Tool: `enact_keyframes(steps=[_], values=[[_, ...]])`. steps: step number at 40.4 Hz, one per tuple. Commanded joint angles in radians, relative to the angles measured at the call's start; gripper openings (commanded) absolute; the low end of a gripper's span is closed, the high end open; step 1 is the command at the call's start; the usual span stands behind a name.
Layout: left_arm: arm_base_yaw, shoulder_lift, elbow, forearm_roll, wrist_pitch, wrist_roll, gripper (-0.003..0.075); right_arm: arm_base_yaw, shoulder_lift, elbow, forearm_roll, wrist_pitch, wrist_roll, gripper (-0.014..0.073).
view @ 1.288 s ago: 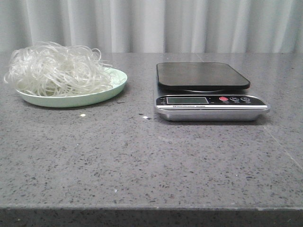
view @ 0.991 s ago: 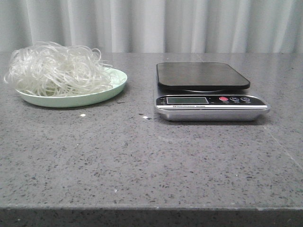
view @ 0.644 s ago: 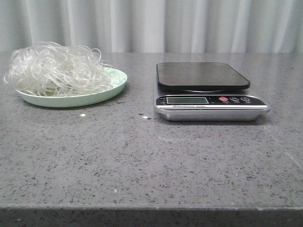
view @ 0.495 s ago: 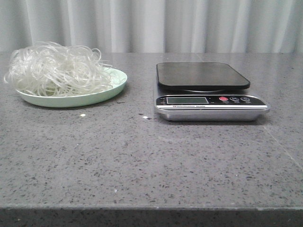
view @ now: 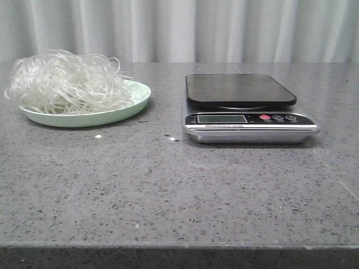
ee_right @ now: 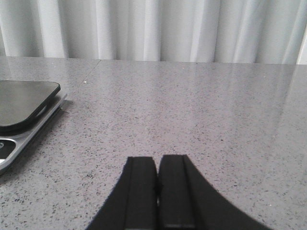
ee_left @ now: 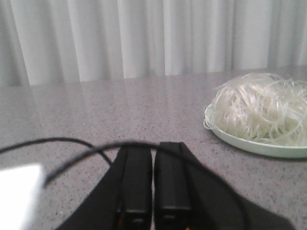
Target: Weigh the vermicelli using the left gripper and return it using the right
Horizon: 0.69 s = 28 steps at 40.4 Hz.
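Vermicelli [view: 67,81]: heaped on green plate [view: 120,112], left on counter [view: 168,190], well apart from scale [view: 247,106].
Left end effector [ee_left: 153,184]: fingers together, empty, near plate for pickup.
Right end effector [ee_right: 157,184]: closed, empty, waits beside scale.

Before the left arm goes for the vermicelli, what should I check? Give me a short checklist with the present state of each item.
1. Vermicelli heaped on the plate: ok.
2. Scale platform bare, ready to take the load: ok.
3. Scale display on and at zero: cannot tell, digits unreadable.
4. Left gripper open for grasping: not ok, fingers are together.
5. Right gripper empty and away from the scale: ok, shut on nothing.
6. Cable across the left gripper not snagging: cannot tell.
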Motion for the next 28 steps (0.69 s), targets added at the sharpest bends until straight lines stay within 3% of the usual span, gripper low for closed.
enact_keyframes(steps=[1,7,13,20,28], values=[[-0.007,-0.018,0.006,-0.002,-0.148,-0.007,0.0136,-0.004,-0.015,-0.007,0.000,-0.081,-0.005,0.0151],[-0.007,-0.018,0.006,-0.008,-0.263,-0.007,0.0136,-0.004,-0.015,-0.007,0.000,-0.081,-0.005,0.0151],[-0.007,-0.016,-0.024,-0.026,-0.478,-0.007,0.0136,-0.004,-0.015,-0.007,0.000,-0.087,-0.005,0.0151],[-0.007,0.064,-0.341,-0.020,-0.182,-0.007,0.0136,-0.004,-0.015,-0.007,0.000,-0.064,-0.005,0.0151],[-0.007,0.351,-0.731,-0.024,0.066,-0.007,0.0138,-0.004,-0.015,-0.007,0.000,-0.053,-0.005,0.0151]])
